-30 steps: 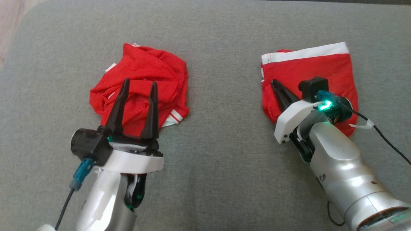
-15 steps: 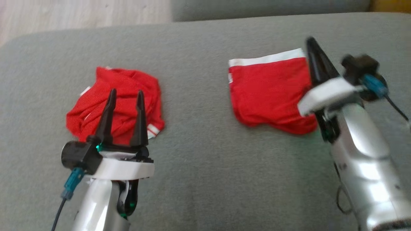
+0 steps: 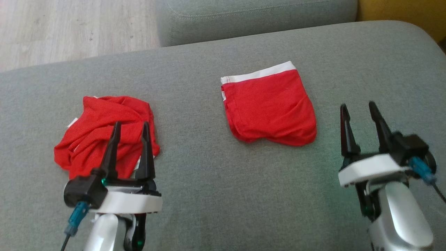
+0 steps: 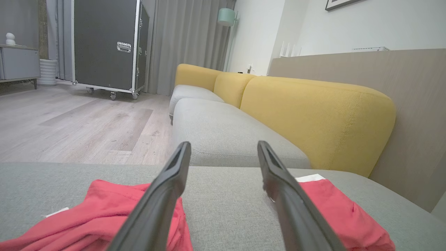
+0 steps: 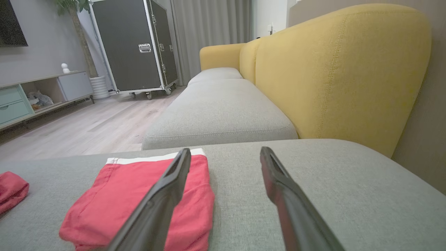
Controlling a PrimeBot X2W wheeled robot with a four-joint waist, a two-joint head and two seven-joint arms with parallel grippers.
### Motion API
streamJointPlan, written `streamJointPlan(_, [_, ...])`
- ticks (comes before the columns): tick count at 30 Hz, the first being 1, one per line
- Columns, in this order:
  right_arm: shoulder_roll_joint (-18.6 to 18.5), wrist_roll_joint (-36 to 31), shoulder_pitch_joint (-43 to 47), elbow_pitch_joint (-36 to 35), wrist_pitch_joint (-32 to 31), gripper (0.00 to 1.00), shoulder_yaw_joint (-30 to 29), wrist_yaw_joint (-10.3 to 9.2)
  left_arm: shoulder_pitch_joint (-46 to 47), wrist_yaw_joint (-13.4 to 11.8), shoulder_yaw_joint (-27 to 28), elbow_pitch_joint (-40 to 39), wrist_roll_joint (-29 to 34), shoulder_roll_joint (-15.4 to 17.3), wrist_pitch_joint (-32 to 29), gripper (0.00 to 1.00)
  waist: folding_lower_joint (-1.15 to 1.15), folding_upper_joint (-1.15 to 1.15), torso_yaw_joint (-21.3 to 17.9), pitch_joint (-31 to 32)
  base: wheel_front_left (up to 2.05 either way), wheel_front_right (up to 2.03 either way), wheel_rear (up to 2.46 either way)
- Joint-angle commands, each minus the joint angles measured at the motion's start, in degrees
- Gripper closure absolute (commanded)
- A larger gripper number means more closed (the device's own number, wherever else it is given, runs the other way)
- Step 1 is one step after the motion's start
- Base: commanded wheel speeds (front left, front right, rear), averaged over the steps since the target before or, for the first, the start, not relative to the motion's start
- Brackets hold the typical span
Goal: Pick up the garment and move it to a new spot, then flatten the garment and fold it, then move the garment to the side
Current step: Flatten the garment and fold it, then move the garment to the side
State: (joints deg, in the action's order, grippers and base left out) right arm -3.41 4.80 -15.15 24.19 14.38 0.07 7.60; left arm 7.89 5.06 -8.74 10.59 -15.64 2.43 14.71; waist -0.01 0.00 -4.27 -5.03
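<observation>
The garment [image 3: 268,108], red with a white waistband, lies folded and flat on the grey sofa cushion [image 3: 223,195]. It shows too in the right wrist view [image 5: 132,195] and the left wrist view [image 4: 341,209]. My right gripper [image 3: 358,105] stands open and empty to the right of it, apart from the cloth [image 5: 225,150]. A second red garment [image 3: 101,136] lies crumpled at the left [image 4: 87,216]. My left gripper [image 3: 130,124] hovers open over its near edge, holding nothing [image 4: 223,144].
A yellow backrest [image 5: 341,69] runs along the right. Another grey cushion [image 3: 258,17] adjoins the far edge, with wooden floor [image 3: 69,28] beyond at the left. A black wheeled case [image 4: 104,45] stands far off.
My right gripper has opened, let go of the folded garment and drawn back to its right. The head camera has tilted up, so the whole picture has shifted. The left gripper stays open.
</observation>
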Motion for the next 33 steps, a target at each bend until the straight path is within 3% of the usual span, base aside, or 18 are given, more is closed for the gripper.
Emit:
streamJointPlan(1, [0.5,0.5,-0.7,-3.2,0.6,0.00,1.6,-0.11,1.0,-0.1,2.5,-1.8,-0.4,0.4,0.3,0.00,0.01,0.00,-0.1,0.0,0.00,0.00,0.00])
streamJointPlan(13, [0.5,0.9,-1.8,-3.4,0.6,0.00,1.7,-0.11,2.3,0.4,1.9,-1.6,0.1,0.4,0.3,0.00,0.01,0.00,1.5,-2.4,0.00,0.00,0.00])
streamJointPlan(28, [0.5,-1.0,-16.8,16.7,-9.1,0.00,-3.8,-0.11,7.0,0.8,-1.6,-0.9,-0.1,0.4,0.3,0.00,0.01,0.00,8.1,-10.1,0.00,0.00,0.00])
streamJointPlan(33, [0.3,-6.2,-20.2,24.3,-10.9,0.00,-6.3,-0.11,7.8,0.9,-1.9,-0.6,0.1,0.4,0.3,0.00,0.01,0.00,9.5,-11.3,0.00,0.00,0.00])
